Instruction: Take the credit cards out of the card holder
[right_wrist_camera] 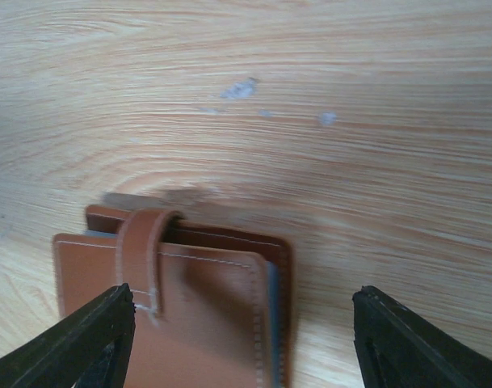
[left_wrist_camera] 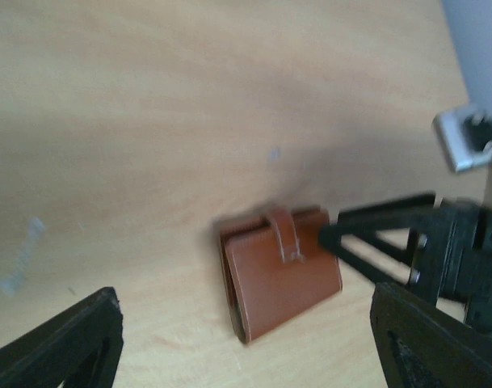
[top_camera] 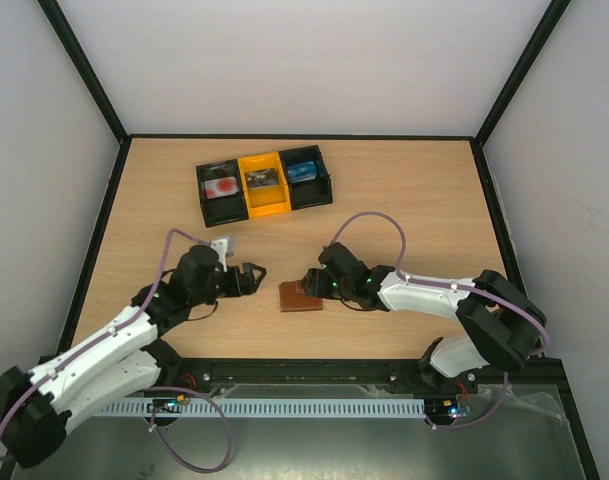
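Currently the holder (top_camera: 300,298) lies flat on the desk (top_camera: 414,200), close to the near edge and about midway along it. It is folded shut, with its tab (right_wrist_camera: 140,259) lapped over the top flap. A thin grey-blue strip shows along one side between the flaps, and whatever is inside is hidden.

Both claws are beside it, the right one low and the left one higher. The left claw (top_camera: 252,277) is just off the holder's left side, apart from it, with its fingers spread wide and nothing between them. The right claw (top_camera: 312,283) is at the holder's far right corner. It is also spread wide and grips nothing. In the left wrist view one of its fingertips comes right up to the holder's corner, though I cannot tell whether it touches.

The tray (top_camera: 268,210) stands nearer the far edge, left of the middle, and has three bins in a row. The left black bin holds a red-and-white thing (top_camera: 223,187), the yellow middle bin a dark thing (top_camera: 262,179), and the right black bin a blue thing (top_camera: 302,170).
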Robot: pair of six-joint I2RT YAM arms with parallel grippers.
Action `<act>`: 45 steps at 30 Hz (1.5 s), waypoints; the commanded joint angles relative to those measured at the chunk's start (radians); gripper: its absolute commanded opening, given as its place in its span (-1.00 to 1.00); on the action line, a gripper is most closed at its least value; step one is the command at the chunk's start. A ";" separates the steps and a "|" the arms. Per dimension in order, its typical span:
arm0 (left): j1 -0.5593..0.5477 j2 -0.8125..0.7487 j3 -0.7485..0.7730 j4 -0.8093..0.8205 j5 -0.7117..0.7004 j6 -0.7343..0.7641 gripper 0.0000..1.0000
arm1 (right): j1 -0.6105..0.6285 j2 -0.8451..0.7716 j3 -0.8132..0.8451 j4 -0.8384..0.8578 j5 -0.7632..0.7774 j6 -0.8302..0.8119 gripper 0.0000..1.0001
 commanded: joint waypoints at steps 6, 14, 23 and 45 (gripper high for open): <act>-0.153 0.209 -0.088 0.310 0.122 -0.145 0.33 | -0.060 0.072 -0.037 0.118 -0.150 -0.077 0.40; -0.176 0.293 -0.161 0.540 0.176 -0.199 -0.34 | -0.063 0.122 -0.090 0.255 -0.230 -0.052 0.38; -0.178 0.380 -0.200 0.563 0.124 -0.190 -0.53 | -0.066 0.106 -0.163 0.370 -0.311 -0.026 0.34; -0.178 0.429 -0.218 0.489 0.018 -0.144 -0.59 | -0.093 0.222 -0.186 0.550 -0.433 0.012 0.32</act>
